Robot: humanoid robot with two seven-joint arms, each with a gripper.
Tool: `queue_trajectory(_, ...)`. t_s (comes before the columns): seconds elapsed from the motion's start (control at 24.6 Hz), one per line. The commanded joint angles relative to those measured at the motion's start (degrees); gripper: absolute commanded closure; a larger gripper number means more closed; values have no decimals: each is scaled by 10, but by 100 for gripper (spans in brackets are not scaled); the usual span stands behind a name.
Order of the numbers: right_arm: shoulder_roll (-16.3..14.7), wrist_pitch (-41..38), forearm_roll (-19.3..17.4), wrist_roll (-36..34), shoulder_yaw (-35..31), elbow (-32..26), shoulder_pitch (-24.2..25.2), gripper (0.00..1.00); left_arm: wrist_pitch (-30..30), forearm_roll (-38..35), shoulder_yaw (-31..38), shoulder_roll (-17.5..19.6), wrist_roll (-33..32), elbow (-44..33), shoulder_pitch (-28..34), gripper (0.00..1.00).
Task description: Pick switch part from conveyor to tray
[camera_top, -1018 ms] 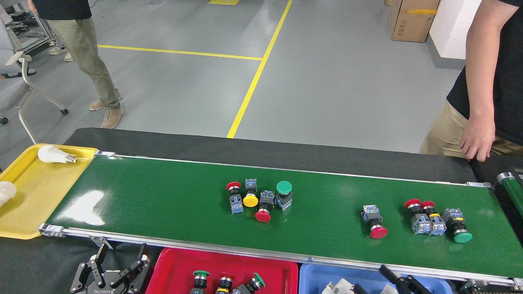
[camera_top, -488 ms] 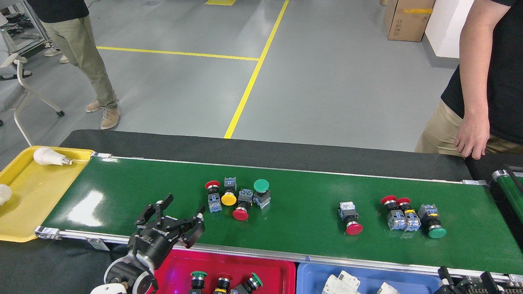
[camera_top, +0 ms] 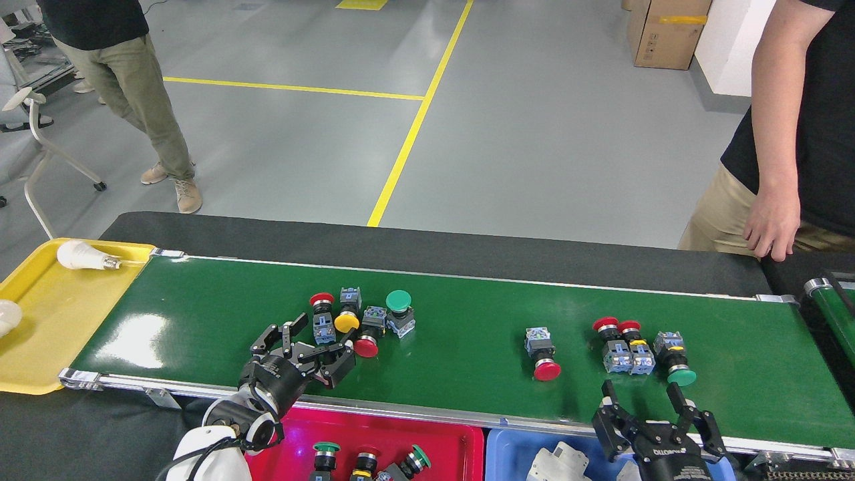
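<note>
The dark-green conveyor (camera_top: 200, 314) carries two groups of push-button switch parts. The left cluster (camera_top: 361, 317) has red, yellow and green caps. A single red-capped switch (camera_top: 541, 351) lies mid-belt, and three more (camera_top: 641, 351) sit to its right. My left gripper (camera_top: 310, 347) is open just left of and below the left cluster, its fingers near the red-capped switch (camera_top: 322, 315). My right gripper (camera_top: 651, 407) is open over the belt's near rail, below the right group. The red tray (camera_top: 454, 444) in front holds several switches.
A yellow tray (camera_top: 53, 321) with light bulbs sits at the belt's left end. A blue tray (camera_top: 514, 451) with white parts lies beside the red one. One person's hand (camera_top: 771, 230) hangs at the far right; another person stands at the far left. A second belt's roller (camera_top: 825, 287) shows at the right.
The switch parts have drifted left along the belt. My left gripper rose over the rail and reached toward the left cluster. My right gripper came up into view at the bottom right.
</note>
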Motion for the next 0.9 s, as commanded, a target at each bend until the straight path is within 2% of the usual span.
queue_trajectory(0.0,-4,24,14,1,15,2,-18,0,34,0,-2,-6,5,13,-22,1)
queue_trajectory(0.08,-4,36,21,2,27,11,-29,0,49,-1,-2,-8,5,25,-30,1)
queue_trajectory(0.24,-4,53,21,2,47,42,-59,0,126,-1,-2,-19,6,60,-58,2)
queue_trajectory(0.28,-4,55,21,2,49,50,-65,0,146,-1,-2,-21,7,67,-64,7)
queue_trajectory(0.33,-3,56,21,2,52,57,-71,0,162,-1,-2,-21,8,71,-67,26)
queue_trajectory(0.37,-3,57,21,2,59,65,-74,0,170,0,-2,-21,8,72,-69,56)
queue_trajectory(0.45,-3,58,22,2,69,76,-82,0,170,-1,-2,-18,8,72,-69,83)
queue_trajectory(0.49,-2,58,22,2,73,84,-87,0,168,-1,-2,-16,8,72,-69,89)
queue_trajectory(0.73,1,59,21,2,90,112,-102,0,131,4,-2,-11,8,53,-59,89)
queue_trajectory(0.85,4,59,21,1,91,123,-104,0,86,18,5,-10,5,-25,-40,89)
